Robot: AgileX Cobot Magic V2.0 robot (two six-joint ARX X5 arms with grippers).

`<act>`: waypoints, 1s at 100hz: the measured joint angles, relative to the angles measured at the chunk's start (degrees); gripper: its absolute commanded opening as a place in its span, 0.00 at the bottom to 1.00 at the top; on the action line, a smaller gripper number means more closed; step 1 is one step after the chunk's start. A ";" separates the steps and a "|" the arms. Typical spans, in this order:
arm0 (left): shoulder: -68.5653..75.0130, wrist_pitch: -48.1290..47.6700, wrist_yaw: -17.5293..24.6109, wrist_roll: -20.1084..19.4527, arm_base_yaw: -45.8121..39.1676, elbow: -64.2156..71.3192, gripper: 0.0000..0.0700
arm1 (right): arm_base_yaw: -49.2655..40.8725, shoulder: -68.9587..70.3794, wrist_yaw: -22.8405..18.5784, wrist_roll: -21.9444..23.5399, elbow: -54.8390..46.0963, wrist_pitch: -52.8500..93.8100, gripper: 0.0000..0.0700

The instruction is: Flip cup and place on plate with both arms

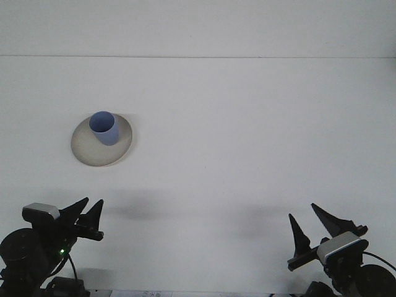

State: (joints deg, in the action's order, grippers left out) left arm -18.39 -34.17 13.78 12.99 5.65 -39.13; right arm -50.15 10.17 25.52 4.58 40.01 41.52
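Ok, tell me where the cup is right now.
In the front view the cup stands upright on the plate, at the table's left side. Both grippers, left and right, sit apart from it at the near edge.

Left pincer and right pincer — both spread, low.

There is a single view, from a camera mounted high behind the robot and facing forward and steeply down over the white bench. It stands well back, so most of the bench top shows, up to its far edge, where a pale wall begins near the top of the frame. The left end effector and the right end effector rise into the bottom corners, nearest the lens. No second view is given, so nothing is shared.
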 measured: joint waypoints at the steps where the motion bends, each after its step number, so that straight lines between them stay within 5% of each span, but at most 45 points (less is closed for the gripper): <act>1: 0.00 0.00 0.02 0.00 0.00 0.00 0.02 | 0.00 0.00 0.00 0.00 0.00 0.11 0.00; 100: 0.17 0.74 0.00 -0.07 0.00 0.00 0.02 | 0.00 0.00 0.00 -0.02 0.00 1.49 0.00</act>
State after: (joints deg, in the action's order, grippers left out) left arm -18.22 -33.43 13.78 12.93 5.65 -39.13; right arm -50.15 10.17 25.52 4.56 40.01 43.00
